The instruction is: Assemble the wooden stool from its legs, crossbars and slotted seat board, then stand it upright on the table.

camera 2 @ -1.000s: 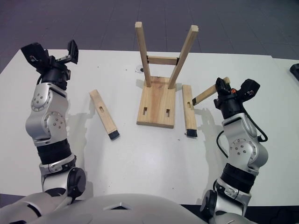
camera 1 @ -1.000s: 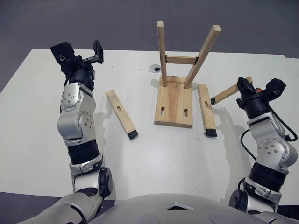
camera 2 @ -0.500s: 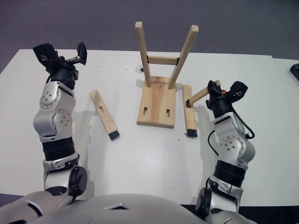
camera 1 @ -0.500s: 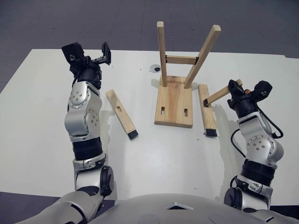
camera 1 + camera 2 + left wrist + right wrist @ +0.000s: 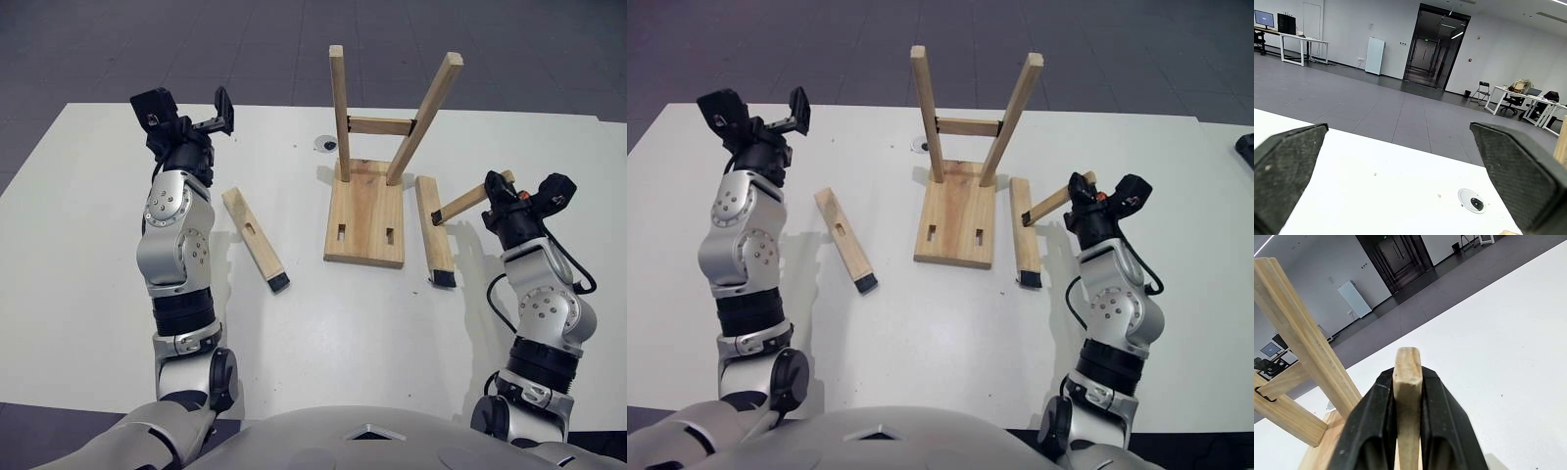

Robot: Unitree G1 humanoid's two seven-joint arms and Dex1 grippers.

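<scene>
The slotted seat board (image 5: pixel 364 213) lies flat on the white table, with two legs (image 5: pixel 339 108) standing up from its far end. A crossbar (image 5: pixel 380 125) joins those two. One loose leg (image 5: pixel 254 240) lies left of the board, another (image 5: pixel 433 243) along its right side. My right gripper (image 5: pixel 497 192) is shut on a short crossbar (image 5: pixel 468 201), whose free end hangs over the right loose leg. The right wrist view has that crossbar (image 5: pixel 1407 382) clamped between the fingers (image 5: pixel 1376 431). My left gripper (image 5: pixel 191 110) is raised over the table's far left, open and holding nothing, its pads (image 5: pixel 1283 171) wide apart.
A round cable grommet (image 5: pixel 324 145) sits in the table behind the board. A dark object (image 5: pixel 1246 147) lies at the table's far right edge. Bare tabletop (image 5: pixel 343 323) lies in front of the board and at the left.
My left arm swung inward to the right, then held still. My right gripper carried the crossbar a little to the left, toward the right loose leg.
</scene>
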